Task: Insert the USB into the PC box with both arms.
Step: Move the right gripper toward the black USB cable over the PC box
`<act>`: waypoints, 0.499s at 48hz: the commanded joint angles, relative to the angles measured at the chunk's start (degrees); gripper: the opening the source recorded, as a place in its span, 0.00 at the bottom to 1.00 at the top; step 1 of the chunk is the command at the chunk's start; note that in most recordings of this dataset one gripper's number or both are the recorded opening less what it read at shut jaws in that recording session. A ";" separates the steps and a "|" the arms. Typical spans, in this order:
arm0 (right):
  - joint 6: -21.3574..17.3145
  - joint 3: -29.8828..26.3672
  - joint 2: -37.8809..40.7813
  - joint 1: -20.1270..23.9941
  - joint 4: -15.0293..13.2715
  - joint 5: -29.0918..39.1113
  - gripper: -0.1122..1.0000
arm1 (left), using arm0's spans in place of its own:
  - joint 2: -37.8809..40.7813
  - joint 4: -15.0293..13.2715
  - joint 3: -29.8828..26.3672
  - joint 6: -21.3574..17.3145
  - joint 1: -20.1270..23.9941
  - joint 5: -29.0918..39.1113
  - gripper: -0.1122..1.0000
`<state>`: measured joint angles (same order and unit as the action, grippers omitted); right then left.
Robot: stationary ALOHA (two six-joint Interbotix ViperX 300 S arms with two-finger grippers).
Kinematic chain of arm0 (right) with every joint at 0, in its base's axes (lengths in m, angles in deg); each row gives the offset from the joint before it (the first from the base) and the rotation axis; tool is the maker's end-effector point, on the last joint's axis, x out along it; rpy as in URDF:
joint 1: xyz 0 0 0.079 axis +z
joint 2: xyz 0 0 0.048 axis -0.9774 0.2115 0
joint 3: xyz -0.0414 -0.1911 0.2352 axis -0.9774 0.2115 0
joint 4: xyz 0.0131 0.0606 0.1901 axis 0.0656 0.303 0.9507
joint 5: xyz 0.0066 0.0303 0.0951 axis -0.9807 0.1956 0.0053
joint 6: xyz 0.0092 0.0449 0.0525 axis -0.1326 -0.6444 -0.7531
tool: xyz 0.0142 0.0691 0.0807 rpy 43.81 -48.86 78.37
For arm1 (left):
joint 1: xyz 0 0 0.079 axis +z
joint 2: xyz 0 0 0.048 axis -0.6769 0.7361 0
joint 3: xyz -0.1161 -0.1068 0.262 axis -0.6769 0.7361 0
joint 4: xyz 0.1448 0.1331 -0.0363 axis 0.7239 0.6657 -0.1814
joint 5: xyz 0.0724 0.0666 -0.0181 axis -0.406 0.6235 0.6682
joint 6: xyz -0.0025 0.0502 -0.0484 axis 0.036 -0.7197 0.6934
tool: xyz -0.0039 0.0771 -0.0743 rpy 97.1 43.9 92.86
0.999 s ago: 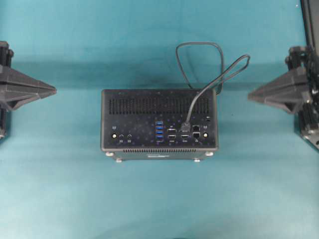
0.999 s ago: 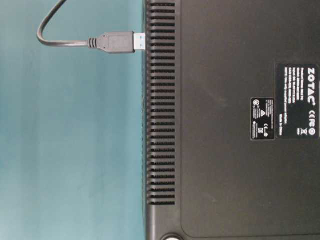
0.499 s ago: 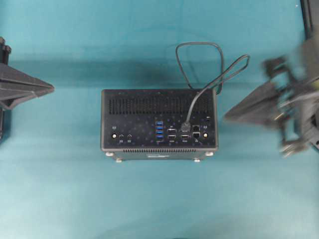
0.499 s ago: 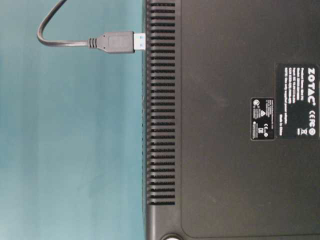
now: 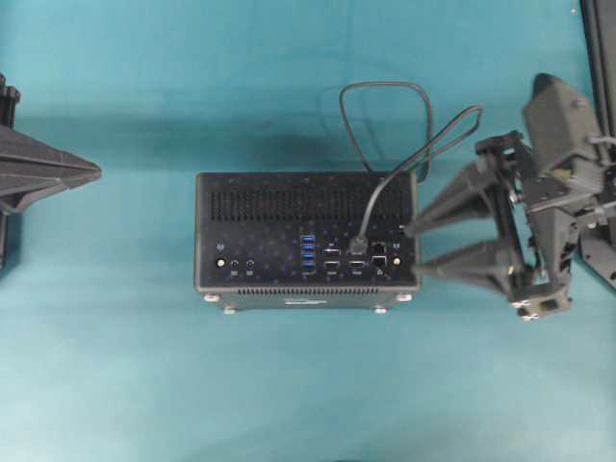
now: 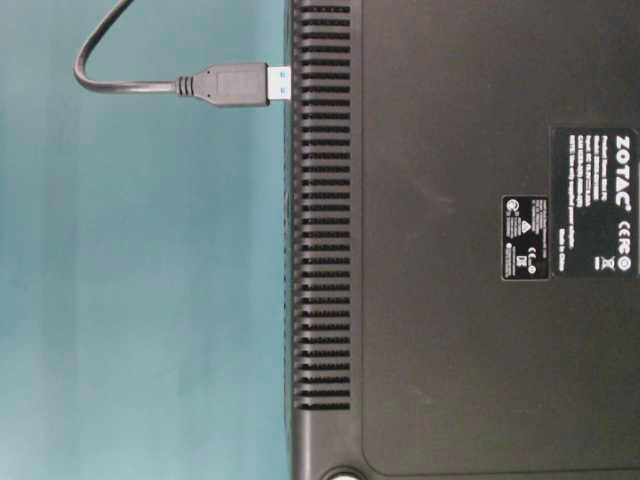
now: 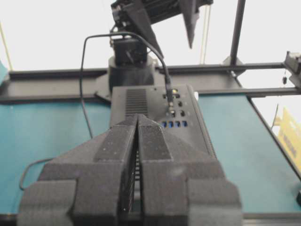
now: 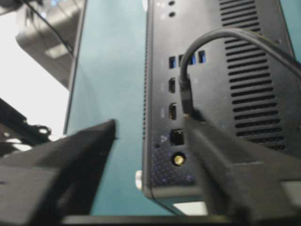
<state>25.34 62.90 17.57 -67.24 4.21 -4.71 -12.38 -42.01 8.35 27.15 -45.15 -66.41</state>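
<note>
Both arms are matte black. The left claw (image 5: 91, 173) is a wedge of two long tapering fingers (image 7: 113, 150) faced with dimpled, textured pads and ribbed along the inner edges. The right claw (image 5: 412, 252) has the same pointed, lattice-framed fingers (image 5: 452, 197), mounted on a cross rail with small screws, behind which sits a rounded black wrist housing (image 5: 563, 125) with thin cables.

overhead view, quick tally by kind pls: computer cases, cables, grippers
PC box: 1
USB cable: 1
grippers: 2, the left gripper with jaws shut, the right gripper with jaws spread
total: 4
</note>
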 commanded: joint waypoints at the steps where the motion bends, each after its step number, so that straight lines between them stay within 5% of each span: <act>1: -0.62 -4.31 1.14 0.26 0.09 3.43 0.84 | 1.14 0.18 -0.97 0.09 -0.44 0.26 0.10; 13: -0.62 -15.73 7.65 -0.79 -1.67 20.13 0.83 | 2.37 0.09 -1.23 0.18 -0.44 0.26 0.10; 24: -0.70 -19.51 11.60 -1.49 -3.69 26.54 0.83 | 2.29 0.09 -1.14 0.09 -0.53 0.26 0.10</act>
<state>25.25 45.58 28.73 -68.30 0.87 20.77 -10.36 -42.01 8.44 27.32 -45.50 -65.89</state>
